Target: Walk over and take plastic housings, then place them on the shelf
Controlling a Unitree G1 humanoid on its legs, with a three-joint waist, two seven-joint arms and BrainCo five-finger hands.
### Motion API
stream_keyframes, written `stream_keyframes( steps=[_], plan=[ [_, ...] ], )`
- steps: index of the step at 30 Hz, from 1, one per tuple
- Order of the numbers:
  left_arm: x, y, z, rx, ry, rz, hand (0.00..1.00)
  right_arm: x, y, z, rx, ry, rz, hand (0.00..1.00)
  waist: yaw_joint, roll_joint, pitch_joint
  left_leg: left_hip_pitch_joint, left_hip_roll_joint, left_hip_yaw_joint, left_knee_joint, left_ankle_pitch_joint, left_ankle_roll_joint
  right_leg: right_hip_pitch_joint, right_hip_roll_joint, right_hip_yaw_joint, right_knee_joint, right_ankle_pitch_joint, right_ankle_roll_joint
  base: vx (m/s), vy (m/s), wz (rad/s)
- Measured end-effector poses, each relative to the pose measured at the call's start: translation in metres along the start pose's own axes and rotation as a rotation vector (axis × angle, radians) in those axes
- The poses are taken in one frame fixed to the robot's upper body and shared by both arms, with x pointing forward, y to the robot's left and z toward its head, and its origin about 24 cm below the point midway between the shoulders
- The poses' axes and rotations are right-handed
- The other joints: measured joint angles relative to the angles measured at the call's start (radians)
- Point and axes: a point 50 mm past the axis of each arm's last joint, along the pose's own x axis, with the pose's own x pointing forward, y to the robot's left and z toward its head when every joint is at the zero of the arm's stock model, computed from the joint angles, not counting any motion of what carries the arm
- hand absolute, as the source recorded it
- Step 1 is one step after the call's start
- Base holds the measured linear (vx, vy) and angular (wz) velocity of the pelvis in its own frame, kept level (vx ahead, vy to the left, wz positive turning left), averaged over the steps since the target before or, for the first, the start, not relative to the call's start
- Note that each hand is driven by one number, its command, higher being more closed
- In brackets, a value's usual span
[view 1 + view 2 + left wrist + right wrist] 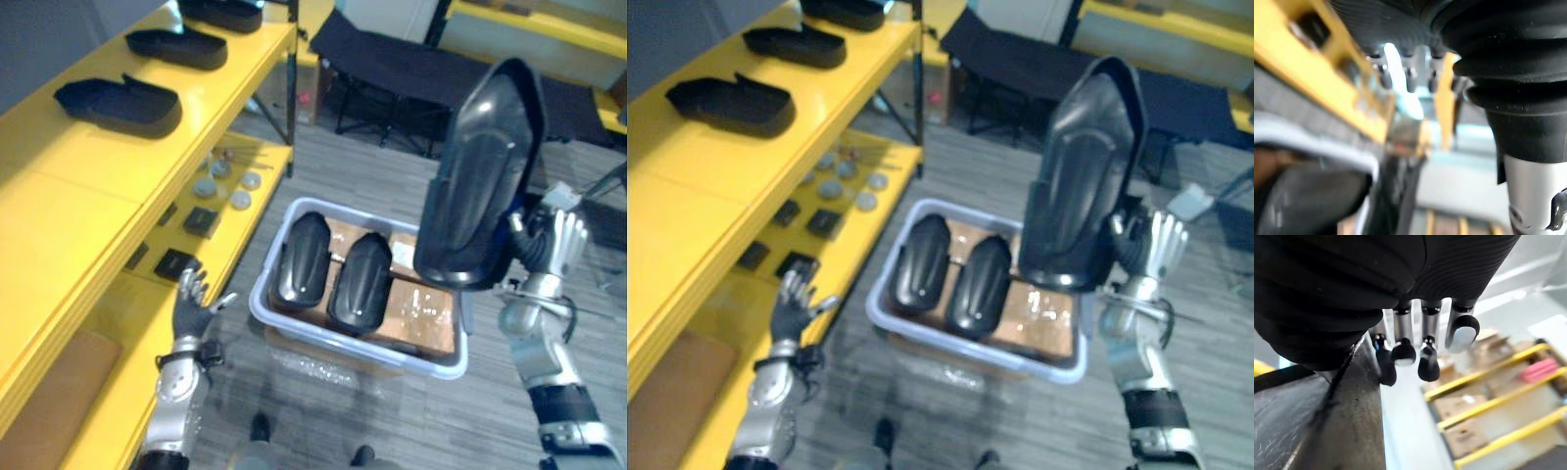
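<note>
My right hand [554, 250] is shut on a large black plastic housing [485, 176] and holds it upright above the right end of a white bin [323, 345]. In the right wrist view the fingers [1403, 350] curl by the housing's edge [1347, 421]. Two more black housings [302, 259] [361, 282] lie side by side in the bin on cardboard. On the top board of the yellow shelf [108, 171] at the left lie three housings [120, 103] [176, 46] [223, 12]. My left hand [193, 308] hangs open beside the lower shelf board, left of the bin.
The lower shelf board carries grey discs [223, 186] and small black square parts [201, 220]. A black folding cot [411, 69] stands behind the bin. More yellow shelving [549, 24] runs along the back right. Grey floor lies between the shelf and the bin.
</note>
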Motion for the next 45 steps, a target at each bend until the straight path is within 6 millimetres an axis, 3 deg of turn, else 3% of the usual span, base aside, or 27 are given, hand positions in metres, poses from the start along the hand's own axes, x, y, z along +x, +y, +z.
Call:
stream_keyframes(
  steps=[5, 12, 20, 28, 36, 45],
  plan=[
    [0.000, -0.026, -0.008, -0.197, 0.138, -0.185, 0.00, -0.002, 0.009, 0.022, 0.025, -0.163, 0.083, 1.00, -0.005, 0.016, -0.026, 0.014, -0.006, 0.017, -0.040, 0.021, 0.003, 0.000, 0.003, 0.014, -0.028, -0.003, -0.002, -0.08, -0.009, -0.11],
    [-0.004, -0.043, -0.016, -0.359, 0.267, -0.319, 0.00, 0.000, 0.008, 0.024, -0.013, -0.237, 0.140, 1.00, -0.017, 0.041, -0.042, 0.028, -0.014, 0.023, -0.080, 0.051, 0.007, -0.003, -0.003, 0.001, -0.025, -0.028, 0.000, -0.11, -0.010, -0.02],
    [-0.005, -0.055, -0.013, -0.394, 0.268, -0.396, 0.00, -0.009, 0.020, 0.036, -0.001, -0.328, 0.256, 1.00, -0.016, 0.028, -0.053, 0.022, -0.008, 0.016, -0.080, 0.073, 0.003, -0.003, 0.006, -0.007, -0.029, -0.020, 0.002, 0.00, -0.005, 0.02],
    [0.003, -0.063, -0.002, -0.383, 0.241, -0.446, 0.00, -0.016, 0.028, 0.044, 0.002, -0.387, 0.305, 1.00, -0.019, 0.031, -0.063, 0.008, -0.018, 0.009, -0.080, 0.084, 0.009, -0.016, 0.002, -0.010, -0.023, -0.012, 0.001, -0.01, 0.010, 0.02],
    [0.000, -0.086, -0.005, -0.360, 0.287, -0.545, 0.00, -0.031, 0.044, 0.051, 0.029, -0.410, 0.395, 1.00, -0.018, 0.038, -0.068, 0.006, -0.006, 0.006, -0.081, 0.094, 0.009, -0.017, 0.006, -0.011, -0.024, -0.019, -0.008, -0.06, 0.000, 0.00],
    [-0.004, -0.109, -0.007, -0.338, 0.311, -0.636, 0.00, -0.051, 0.065, 0.054, 0.057, -0.374, 0.483, 1.00, -0.013, 0.022, -0.079, -0.009, -0.003, -0.014, -0.081, 0.105, 0.007, -0.015, 0.014, -0.025, -0.045, 0.003, -0.003, -0.01, 0.000, 0.04]
  ],
)
